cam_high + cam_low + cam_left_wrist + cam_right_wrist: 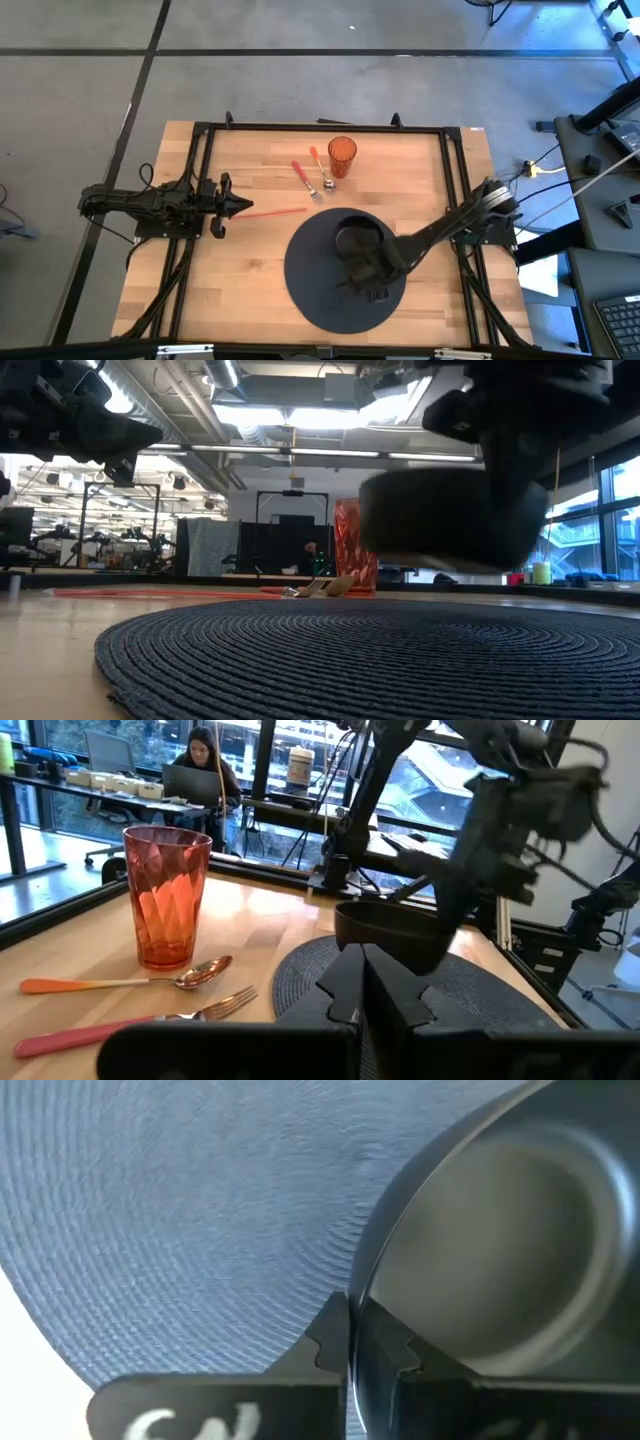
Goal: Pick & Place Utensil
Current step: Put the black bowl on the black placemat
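Counter [250, 260] carries a round dark woven mat [320, 285]; above it the right pincer [350, 1342] pinches the rim of an empty dark bowl [358, 240]. Beyond stands an empty orange tumbler [342, 155], with spoon [322, 170] and fork [304, 180] beside. Left pincer [240, 206] waits pressed together at the counter's left.

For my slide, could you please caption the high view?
Right gripper holds a dark bowl above the round placemat; left gripper waits.

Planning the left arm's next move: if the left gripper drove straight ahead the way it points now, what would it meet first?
Probably the bowl that the right gripper holds over the placemat; height is unclear, so the left gripper might pass over.
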Action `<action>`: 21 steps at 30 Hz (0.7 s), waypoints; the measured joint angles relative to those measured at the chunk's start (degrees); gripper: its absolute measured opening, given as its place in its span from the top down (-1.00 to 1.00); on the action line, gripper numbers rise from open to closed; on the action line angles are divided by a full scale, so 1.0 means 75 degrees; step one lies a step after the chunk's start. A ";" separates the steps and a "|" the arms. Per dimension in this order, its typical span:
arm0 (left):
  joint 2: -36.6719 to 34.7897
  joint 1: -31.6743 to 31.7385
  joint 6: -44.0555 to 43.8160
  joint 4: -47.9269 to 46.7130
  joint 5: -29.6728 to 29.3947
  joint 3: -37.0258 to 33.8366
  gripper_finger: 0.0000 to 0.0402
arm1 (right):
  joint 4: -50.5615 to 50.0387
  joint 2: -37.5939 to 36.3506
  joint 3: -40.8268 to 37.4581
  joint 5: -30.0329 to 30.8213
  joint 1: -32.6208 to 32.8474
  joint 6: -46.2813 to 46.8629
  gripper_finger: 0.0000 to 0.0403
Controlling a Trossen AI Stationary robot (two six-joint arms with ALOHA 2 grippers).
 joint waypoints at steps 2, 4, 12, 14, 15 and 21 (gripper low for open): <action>0.0000 0.0000 -0.0003 0.0000 0.0000 0.0000 0.99 | 0.0060 0.0292 0.0244 0.0039 0.0084 -0.0099 0.98; 0.0000 0.0000 -0.0003 0.0000 0.0000 0.0000 0.99 | 0.0056 0.0578 0.0573 0.0044 0.0143 -0.0233 0.98; 0.0000 0.0000 -0.0009 -0.0003 0.0096 0.0000 0.99 | -0.0006 0.1642 0.1744 -0.0316 0.0287 -0.0856 0.98; 0.0000 0.0000 -0.0009 -0.0003 0.0096 0.0000 0.99 | -0.0025 0.1783 0.1793 -0.0413 0.0290 -0.0924 0.97; 0.0000 0.0000 -0.0009 -0.0003 0.0099 0.0000 0.99 | -0.0056 0.1812 0.1796 -0.0402 0.0290 -0.0947 0.97; 0.0000 0.0000 -0.0012 -0.0004 0.0111 0.0001 0.99 | -0.0143 0.1848 0.1732 -0.0364 0.0284 -0.0908 0.97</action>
